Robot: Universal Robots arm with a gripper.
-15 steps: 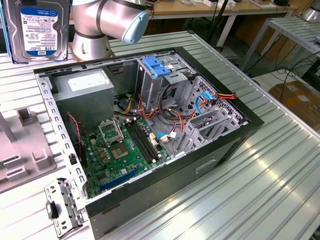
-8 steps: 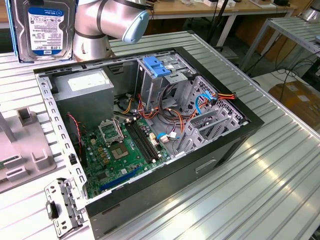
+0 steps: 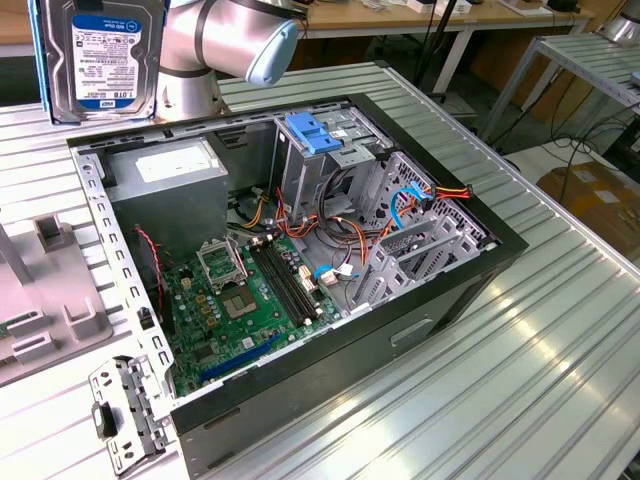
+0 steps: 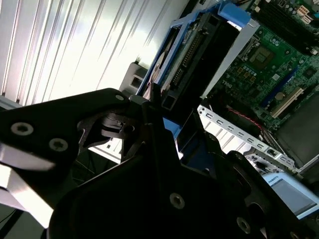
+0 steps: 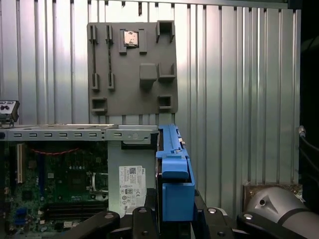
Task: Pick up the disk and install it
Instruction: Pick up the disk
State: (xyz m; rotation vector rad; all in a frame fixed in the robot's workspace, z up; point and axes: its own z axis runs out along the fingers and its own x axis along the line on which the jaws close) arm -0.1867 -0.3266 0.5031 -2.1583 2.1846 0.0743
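While the disk [image 3: 112, 55] is held clear of the bench [image 3: 520, 380], it is seen high at the exterior view's left, just beside the grey arm [image 3: 225, 40]. Its white label with the blue band is turned toward the camera, and a light-blue rail is seen on its left side.

In the first wrist view the disk [image 5: 174, 174] is seen edge-on. Its blue rail is gripped between the black fingers [image 5: 204, 219] of the claw [image 5: 175, 221], which is closed onto the disk's two faces.

Under the disk, the open computer case [image 3: 400, 330] is laid on its side on the bench. Inside it the green motherboard [image 3: 250, 300] is exposed. The grey power supply [image 3: 170, 190] is the part nearest to the disk. The blue bracket [image 3: 315, 130] on the metal cage is well apart from it. A grey parts holder [image 5: 132, 69] is placed on the bench beside the case.
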